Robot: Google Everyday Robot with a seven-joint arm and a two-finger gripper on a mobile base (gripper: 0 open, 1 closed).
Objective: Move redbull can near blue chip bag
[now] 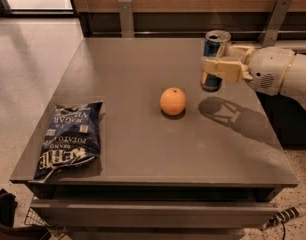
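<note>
The redbull can [215, 46] is a slim blue-and-silver can with a silver top, upright at the right rear of the table. My gripper [219, 68] comes in from the right and is shut on the can, holding it lifted above the table, with its shadow on the surface below. The blue chip bag [70, 138] lies flat near the table's front left corner, far from the can.
An orange [173, 101] sits mid-table between the can and the bag. The grey table [143, 69] has a front edge with a drawer below. A wooden wall panel with metal brackets [125, 14] runs behind.
</note>
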